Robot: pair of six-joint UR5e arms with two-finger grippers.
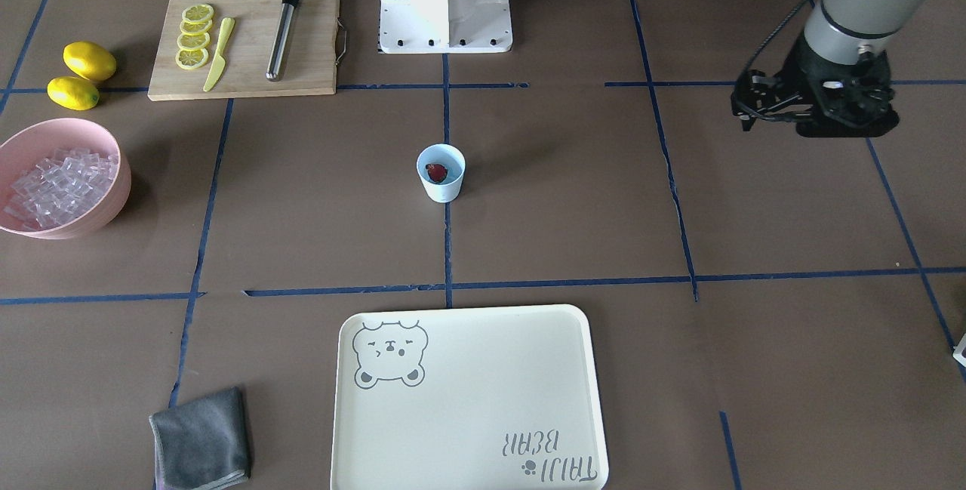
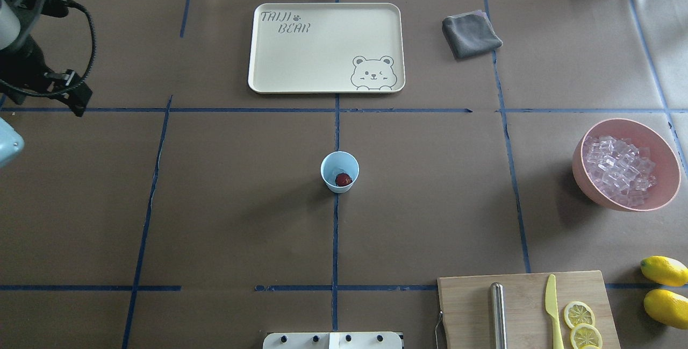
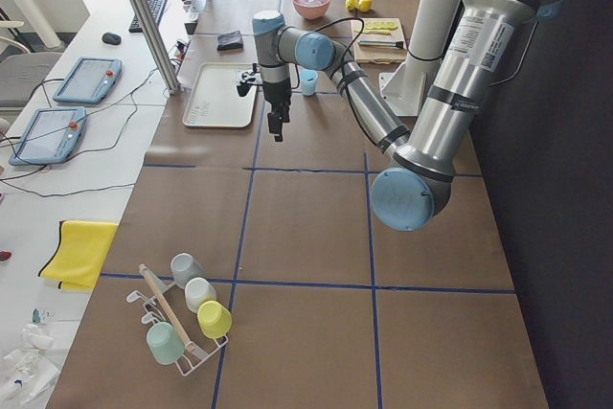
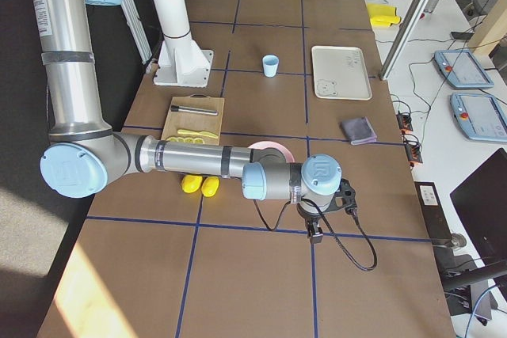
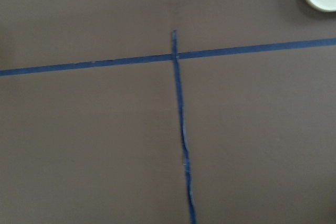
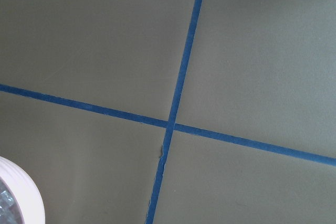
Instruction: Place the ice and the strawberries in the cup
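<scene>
Berry [image 2: 343, 179] is in the cup [image 2: 329, 165]; slick ice [image 2: 618, 169] off right could slip my grip and miss (left claw [image 3: 276, 129], right claw [image 4: 315, 232]: whether clenched I cannot tell)

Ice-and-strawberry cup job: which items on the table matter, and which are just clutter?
Job: cup; strawberry, already in it; ice, piled in the pink bowl.

Lying about: tray; grey cloth; cutting board with yellow knife, steel rod and lemon slices; two whole lemons.
</scene>
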